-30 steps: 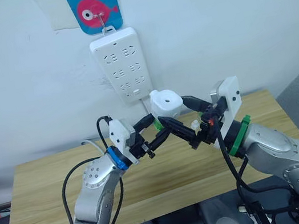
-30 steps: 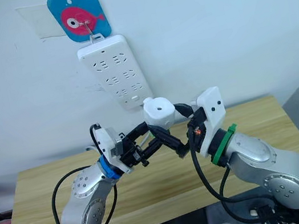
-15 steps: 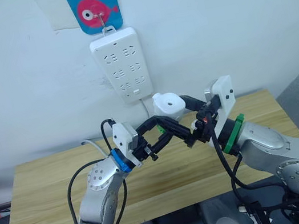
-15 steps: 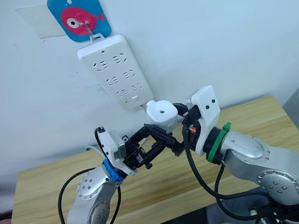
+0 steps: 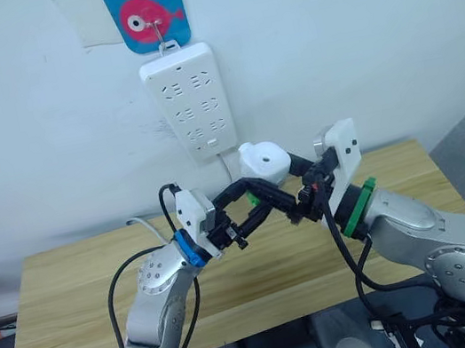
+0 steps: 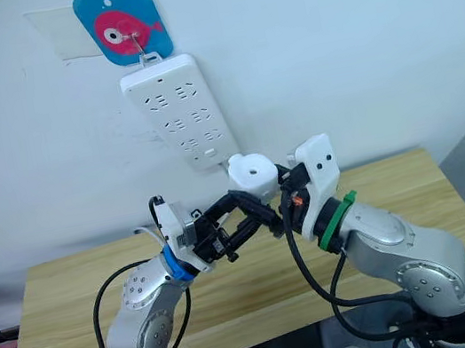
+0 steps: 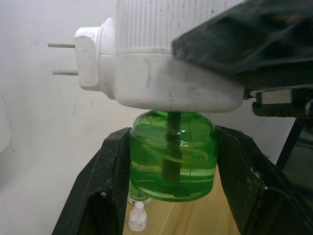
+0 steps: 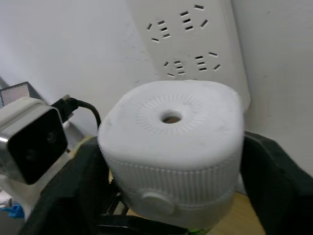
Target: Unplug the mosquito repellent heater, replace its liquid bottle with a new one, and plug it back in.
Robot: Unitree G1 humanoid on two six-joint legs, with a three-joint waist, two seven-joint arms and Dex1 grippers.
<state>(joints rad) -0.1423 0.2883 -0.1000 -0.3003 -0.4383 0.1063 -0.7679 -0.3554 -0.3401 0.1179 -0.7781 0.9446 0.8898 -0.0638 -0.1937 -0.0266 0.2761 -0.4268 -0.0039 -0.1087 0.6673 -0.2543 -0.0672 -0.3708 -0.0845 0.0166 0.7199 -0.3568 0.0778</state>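
Currently the mosquito repellent heater [image 5: 264, 161] sits unplugged above the counter [image 5: 75, 301] — right jaws closed on its white body, left jaws closed on the green bottle [image 7: 172, 156] hanging directly beneath, axis vertical.

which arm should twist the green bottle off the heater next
Left. Its end effector already clamps the green liquid bottle under the mosquito repellent heater, while the right end effector holds the heater body and can brace it.

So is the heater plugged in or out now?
Out. The heater hangs clear of the power strip, held by the right pincer; its prongs are bare.
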